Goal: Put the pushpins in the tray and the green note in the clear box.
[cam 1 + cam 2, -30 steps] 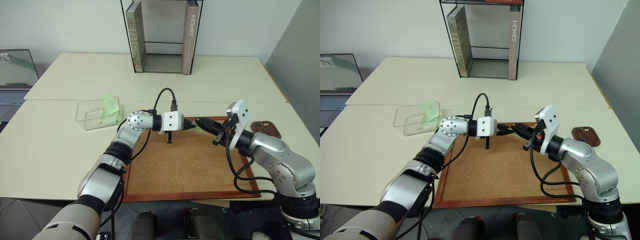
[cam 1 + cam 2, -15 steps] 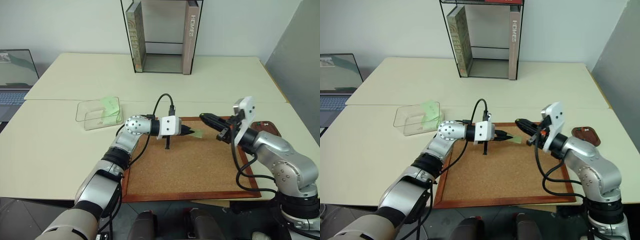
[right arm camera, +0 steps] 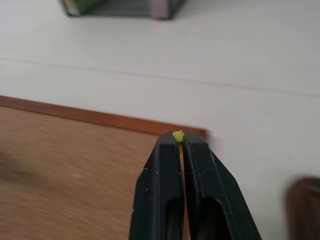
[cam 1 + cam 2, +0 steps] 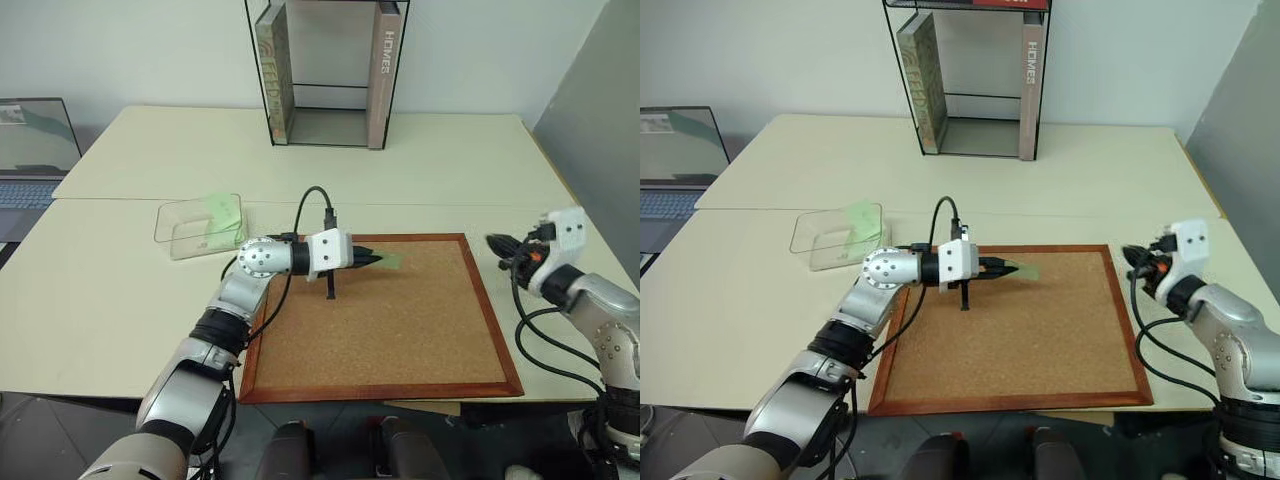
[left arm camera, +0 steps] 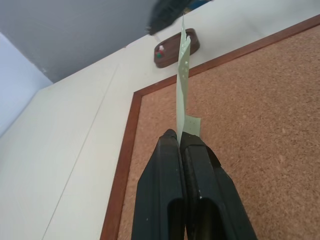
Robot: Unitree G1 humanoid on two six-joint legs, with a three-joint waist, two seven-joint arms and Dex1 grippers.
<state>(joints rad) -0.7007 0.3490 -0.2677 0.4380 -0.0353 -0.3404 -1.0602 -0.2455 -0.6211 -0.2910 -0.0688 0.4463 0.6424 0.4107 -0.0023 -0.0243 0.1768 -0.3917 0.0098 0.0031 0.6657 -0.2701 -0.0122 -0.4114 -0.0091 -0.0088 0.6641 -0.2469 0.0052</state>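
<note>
My left gripper is shut on one end of the pale green note, holding it level just above the cork board's far edge. In the left wrist view the note stands edge-on out of the closed fingertips. Just past the board's right edge, my right gripper is shut on a small yellow pushpin at its tips. The reddish-brown tray lies on the table beyond the board with pushpins in it. The clear box sits left of the board with a pale green slip inside.
A wood-framed cork board covers the table's near middle. A black wire book rack with books stands at the back. A laptop sits at the far left. The tray's edge shows beside my right gripper.
My right gripper has swung from next to the note over the board out past the board's right edge, still shut. The left gripper keeps hold of the note and has hardly moved.
</note>
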